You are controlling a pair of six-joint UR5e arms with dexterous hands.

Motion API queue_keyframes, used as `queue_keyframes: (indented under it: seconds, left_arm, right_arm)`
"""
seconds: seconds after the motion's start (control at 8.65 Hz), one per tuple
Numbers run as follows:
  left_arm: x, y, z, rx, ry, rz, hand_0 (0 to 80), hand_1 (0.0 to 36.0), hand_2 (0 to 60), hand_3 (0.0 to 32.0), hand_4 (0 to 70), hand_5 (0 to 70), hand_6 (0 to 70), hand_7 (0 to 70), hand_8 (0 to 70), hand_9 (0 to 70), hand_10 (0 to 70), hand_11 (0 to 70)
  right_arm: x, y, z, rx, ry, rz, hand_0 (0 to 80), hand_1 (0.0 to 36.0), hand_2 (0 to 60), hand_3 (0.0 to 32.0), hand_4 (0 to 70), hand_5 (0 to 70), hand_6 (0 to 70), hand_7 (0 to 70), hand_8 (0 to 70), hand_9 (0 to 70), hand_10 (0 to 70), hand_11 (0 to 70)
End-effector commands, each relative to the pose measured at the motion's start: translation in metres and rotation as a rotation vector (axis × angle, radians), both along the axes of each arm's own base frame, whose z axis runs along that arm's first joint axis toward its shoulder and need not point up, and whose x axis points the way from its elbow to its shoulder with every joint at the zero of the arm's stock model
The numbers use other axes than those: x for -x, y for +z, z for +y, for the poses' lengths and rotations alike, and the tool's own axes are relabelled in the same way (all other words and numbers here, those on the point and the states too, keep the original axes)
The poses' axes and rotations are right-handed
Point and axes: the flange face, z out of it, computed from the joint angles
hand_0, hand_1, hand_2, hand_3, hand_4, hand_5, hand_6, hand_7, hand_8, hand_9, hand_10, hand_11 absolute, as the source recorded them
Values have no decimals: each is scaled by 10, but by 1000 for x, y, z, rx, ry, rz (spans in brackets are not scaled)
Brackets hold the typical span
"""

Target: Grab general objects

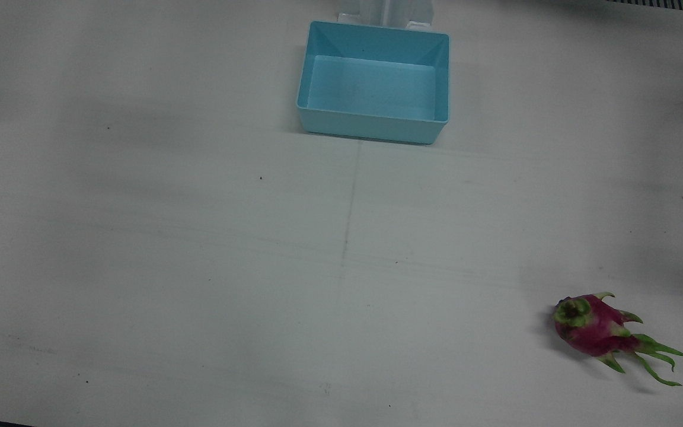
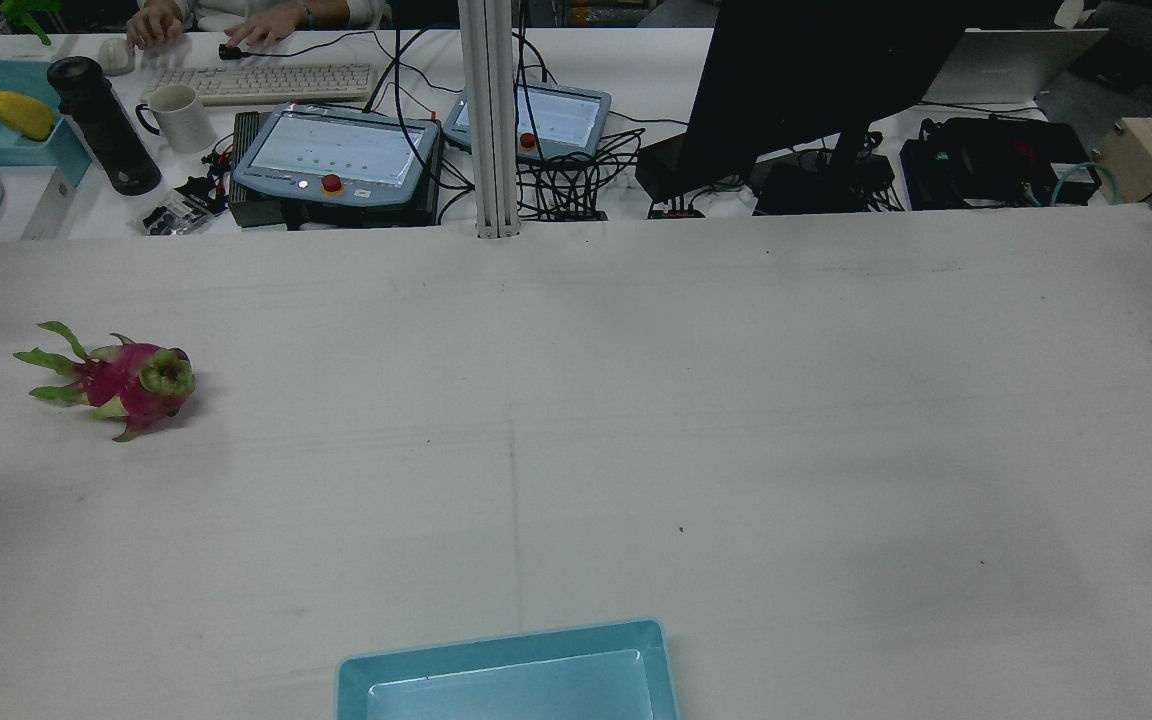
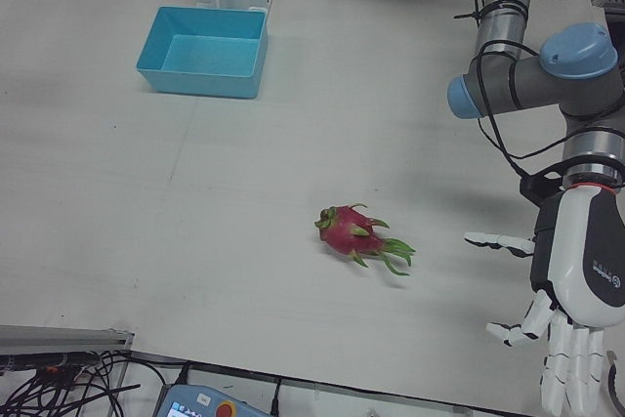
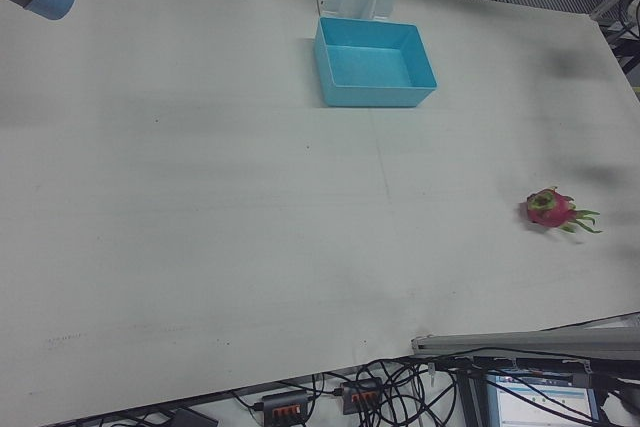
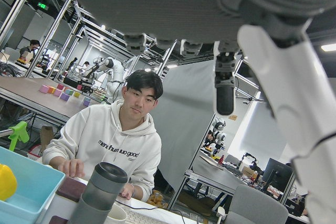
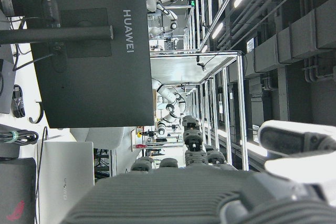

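Table: pale matte tabletop (image 1: pixel 199 267), faintly scuffed, thin seam down its middle.
Bin: light-blue plastic bin (image 1: pixel 374 83), rectangular, glossy, sloped walls.
Dragon fruit: dragon fruit (image 3: pixel 354 234) lies on its side well away from the bin, magenta skin, green leafy scales.
Left hand: left hand (image 3: pixel 571 310) hangs beside the fruit, fingers spread, holding nothing.
Right hand: right hand (image 6: pixel 210 192) shows ribbed grey palm; fingers apart, nothing held.
Beyond the bin: keyboard (image 2: pixel 261 82), mug (image 2: pixel 179 117), black monitor (image 2: pixel 816 80).

Magenta dragon fruit (image 1: pixel 599 330), green scales; light-blue bin (image 1: pixel 374 121).
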Motion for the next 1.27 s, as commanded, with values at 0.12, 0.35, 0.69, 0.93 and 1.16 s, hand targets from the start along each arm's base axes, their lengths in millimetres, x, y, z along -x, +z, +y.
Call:
queue_keyframes:
  seconds: [0.12,0.35,0.69,0.93,1.16]
  left_arm:
    - [0,-12,-6,85,0,-12,800,360,372,76,53,0,47,74,2,1,31,88]
    - [0,-13,-7,82,-4,-13,800,360,288,46,83,35,10,35,0,0,26,79]
    - [2,-19,-4,66,-9,-11,800,360,232,0,107,248,0,16,0,0,20,67]
    - [3,-20,-4,56,-10,-11,800,360,600,156,59,0,0,35,7,0,42,121]
    - [5,-22,-4,41,-13,-7,800,360,600,140,43,0,0,31,5,0,39,117]
  right_arm:
    - [0,0,0,0,0,0,0,0,0,0,0,0,0,0,0,0,0,0]
    - [0,0,0,0,0,0,0,0,0,0,0,0,0,0,0,0,0,0]
    - [0,1,0,1,0,0,0,0,0,0,0,0,0,0,0,0,0,0]
    - [0,0,0,0,0,0,0,0,0,0,0,0,0,0,0,0,0,0]
    - [0,0,0,0,0,0,0,0,0,0,0,0,0,0,0,0,0,0]
